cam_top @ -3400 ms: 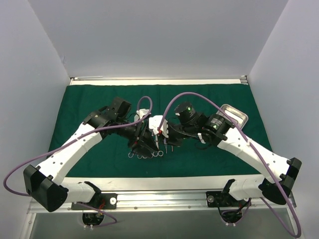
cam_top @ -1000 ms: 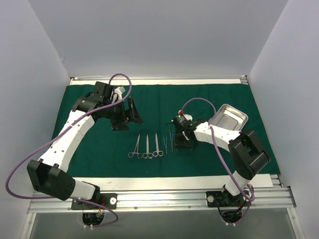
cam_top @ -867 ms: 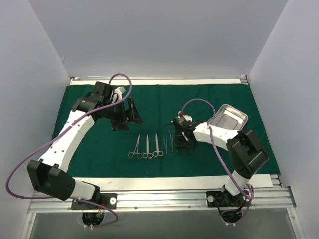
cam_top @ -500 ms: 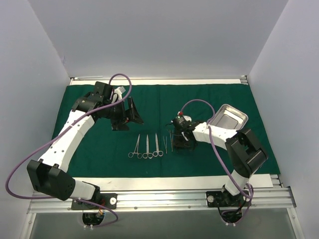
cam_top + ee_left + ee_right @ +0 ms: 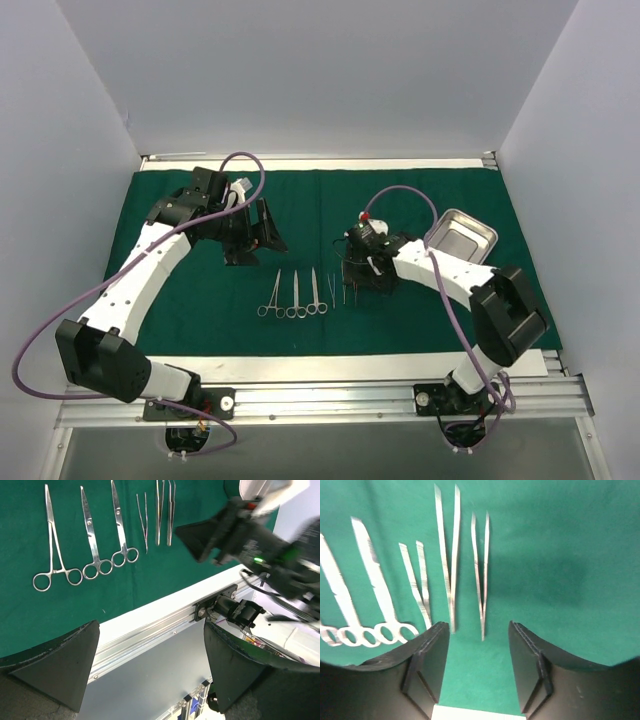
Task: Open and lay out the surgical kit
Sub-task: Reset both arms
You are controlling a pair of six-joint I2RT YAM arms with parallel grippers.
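The dark green drape (image 5: 420, 200) lies spread flat over the table. Three ring-handled instruments (image 5: 295, 296) lie side by side on it, handles toward me. Right of them lie three thin tweezers (image 5: 343, 287), also seen in the right wrist view as tweezers (image 5: 481, 570). My right gripper (image 5: 365, 288) hovers low just behind the tweezers' near ends, open with nothing between its fingers (image 5: 427, 655). The shiny steel tray (image 5: 461, 240) sits empty at the right. My left gripper (image 5: 262, 243) is raised over the drape's left half, open wide and empty.
A white strip of table (image 5: 340, 365) and the metal rail (image 5: 330, 400) run along the drape's near edge. White walls close in the left, back and right. Purple cables (image 5: 400, 195) arch over both arms.
My right gripper has gone from shut to open above the rightmost tweezers, which now lie free on the drape, and its wrist has shifted slightly. The left arm has not moved.
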